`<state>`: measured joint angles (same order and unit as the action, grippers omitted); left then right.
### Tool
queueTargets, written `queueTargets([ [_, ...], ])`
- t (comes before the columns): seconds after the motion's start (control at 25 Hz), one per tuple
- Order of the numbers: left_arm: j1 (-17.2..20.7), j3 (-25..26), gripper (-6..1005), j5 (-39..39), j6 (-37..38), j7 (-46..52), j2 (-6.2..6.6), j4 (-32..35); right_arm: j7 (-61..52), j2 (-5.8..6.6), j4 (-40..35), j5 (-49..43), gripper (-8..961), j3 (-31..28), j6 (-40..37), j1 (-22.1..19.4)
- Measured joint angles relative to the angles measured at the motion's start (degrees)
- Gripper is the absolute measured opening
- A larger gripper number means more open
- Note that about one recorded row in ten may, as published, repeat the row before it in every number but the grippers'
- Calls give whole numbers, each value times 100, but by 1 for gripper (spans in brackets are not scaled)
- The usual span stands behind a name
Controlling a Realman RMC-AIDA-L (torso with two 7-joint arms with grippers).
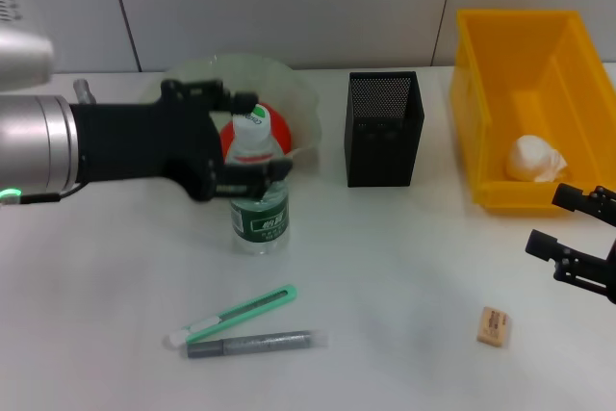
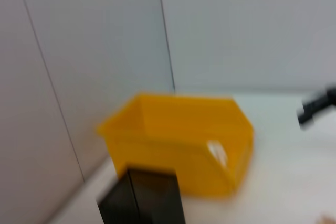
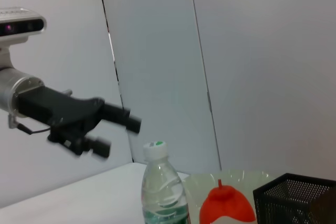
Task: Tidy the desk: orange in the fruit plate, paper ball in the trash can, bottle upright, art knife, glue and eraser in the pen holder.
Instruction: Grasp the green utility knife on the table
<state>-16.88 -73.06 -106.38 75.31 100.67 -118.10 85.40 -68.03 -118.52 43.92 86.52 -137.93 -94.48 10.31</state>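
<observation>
On desk (image 1: pixel 404 267), bottle (image 1: pixel 260 209) upright before fruit plate (image 1: pixel 298 93) holding orange (image 1: pixel 274 130). Left pincer (image 1: pixel 258 137) spread open clear of bottle cap, not gripping. Right pincer (image 1: pixel 563 220) open, empty, near eraser (image 1: pixel 493 326).

We see the left tool (image 1: pixel 252 137) covering part of the orange (image 1: pixel 252 134), and the pen holder (image 2: pixel 143 196) blurred and cropped.

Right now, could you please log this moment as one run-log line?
bottle upright | left end effector open, clear of bottle cap | right end effector open, near eraser | art knife, glue on desk
</observation>
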Motion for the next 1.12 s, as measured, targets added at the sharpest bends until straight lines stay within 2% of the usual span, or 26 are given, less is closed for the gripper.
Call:
queueTargets([
  [0.08, -154, -115, 813, -936, 439, 699, -16, 379, 0, 2, 3, -21, 771, -8, 0, -3],
  [0.2, -412, -480, 813, -1891, 912, 1485, -36, 656, -5, 4, 3, -62, 771, -29, 40, -4],
  [0.24, -412, -480, 813, -1891, 912, 1485, -36, 656, -5, 4, 3, -62, 770, -29, 40, -4],
  [0.32, -607, -958, 812, -2581, 1081, 2195, -40, 895, -6, 5, 3, -64, 770, -31, 49, -6],
  [0.36, -607, -958, 812, -2581, 1081, 2195, -40, 895, -6, 5, 3, -64, 770, -31, 49, -6],
  [0.44, -757, -1283, 812, -3061, 1122, 2656, -47, 999, -5, 5, 4, -66, 770, -32, 43, 0],
  [0.52, -1170, -1861, 812, -3833, 1205, 3424, -58, 896, -9, 11, 10, -67, 770, -33, 20, 10],
  [0.56, -1170, -1861, 812, -3833, 1205, 3424, -58, 896, -9, 11, 10, -67, 770, -33, 20, 10],
  [0.72, -1665, -2208, 812, -4181, 1250, 3869, -95, 356, 20, 13, 0, -67, 770, -10, 20, 15],
  [0.8, -1735, -2216, 812, -4182, 1246, 3902, -101, 229, 29, 13, -8, -67, 770, -1, 23, 15],
  [0.84, -1887, -2221, 812, -4189, 1213, 3958, -108, -74, 29, 13, -8, -67, 770, -1, 23, 15],
  [1.12, -2038, -2320, 800, -4203, 877, 3923, -108, -836, 44, 13, -31, -145, 769, 0, 43, 24],
])
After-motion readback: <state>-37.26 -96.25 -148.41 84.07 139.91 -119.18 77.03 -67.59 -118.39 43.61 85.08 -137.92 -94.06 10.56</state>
